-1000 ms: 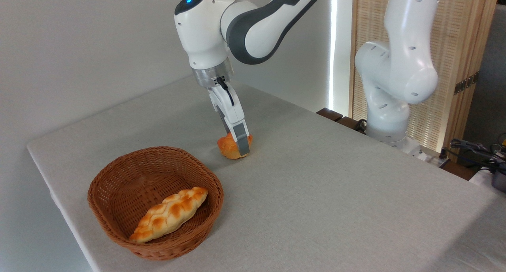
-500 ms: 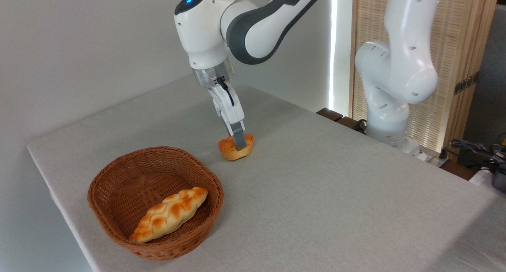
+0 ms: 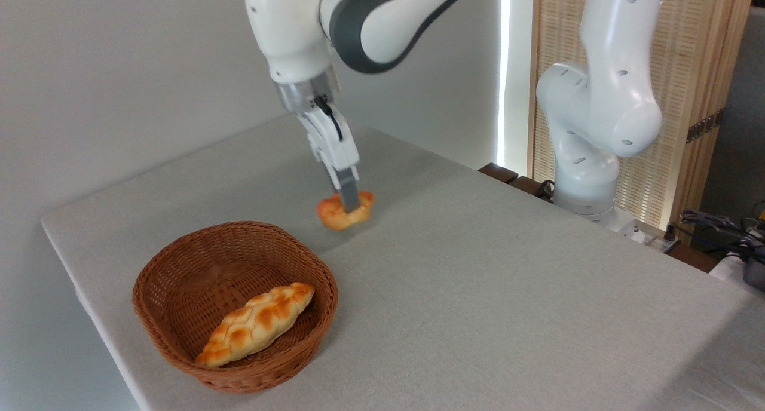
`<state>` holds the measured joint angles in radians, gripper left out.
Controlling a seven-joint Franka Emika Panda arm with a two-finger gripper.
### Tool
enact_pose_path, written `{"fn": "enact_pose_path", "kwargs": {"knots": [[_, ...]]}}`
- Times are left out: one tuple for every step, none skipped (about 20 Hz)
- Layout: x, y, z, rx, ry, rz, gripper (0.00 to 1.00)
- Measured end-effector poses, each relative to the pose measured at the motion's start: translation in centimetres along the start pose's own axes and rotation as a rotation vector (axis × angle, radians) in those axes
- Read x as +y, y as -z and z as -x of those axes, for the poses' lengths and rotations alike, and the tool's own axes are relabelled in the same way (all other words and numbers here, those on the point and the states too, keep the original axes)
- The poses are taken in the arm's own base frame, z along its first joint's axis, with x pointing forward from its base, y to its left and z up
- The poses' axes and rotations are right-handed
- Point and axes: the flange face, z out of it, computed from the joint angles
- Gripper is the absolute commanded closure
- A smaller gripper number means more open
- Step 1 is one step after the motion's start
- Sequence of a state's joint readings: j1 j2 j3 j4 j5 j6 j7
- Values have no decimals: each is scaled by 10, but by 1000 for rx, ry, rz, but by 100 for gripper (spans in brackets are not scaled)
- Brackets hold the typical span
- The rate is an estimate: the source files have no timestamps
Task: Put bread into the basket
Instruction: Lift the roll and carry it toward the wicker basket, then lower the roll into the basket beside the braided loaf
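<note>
The bread (image 3: 340, 214), a small orange-golden bun, hangs just above the table beyond the basket's far right rim. My gripper (image 3: 348, 203) is shut on the bread from above, its grey fingertip crossing the bun's top. The round reddish-brown wicker basket (image 3: 179, 261) sits at the table's near left corner, below and left of the bun.
A long braided golden loaf (image 3: 256, 323) lies inside the basket. The arm's white base (image 3: 588, 160) stands at the table's far right edge, with cables (image 3: 717, 226) beyond it. The table's left edge runs close to the left of the basket.
The gripper has risen and shifted left toward the basket, lifting the bread off the table where it rested a second ago.
</note>
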<state>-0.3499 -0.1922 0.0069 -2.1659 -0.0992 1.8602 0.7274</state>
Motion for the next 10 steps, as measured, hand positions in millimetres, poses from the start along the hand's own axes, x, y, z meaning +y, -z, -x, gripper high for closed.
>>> {"fn": "enact_pose_path", "kwargs": {"knots": [[-9,16,1,30,17,-8,81],[-19,32,2,67,39,-13,81],[-30,46,4,101,58,-19,81],[-39,58,6,126,70,-27,81],[-48,70,8,149,80,-38,81],[-56,77,9,164,87,-47,81],[-62,81,8,174,90,-54,81],[-68,82,4,194,91,-65,81],[-75,80,-3,221,92,-87,80],[-81,75,-11,242,94,-109,79]]}}
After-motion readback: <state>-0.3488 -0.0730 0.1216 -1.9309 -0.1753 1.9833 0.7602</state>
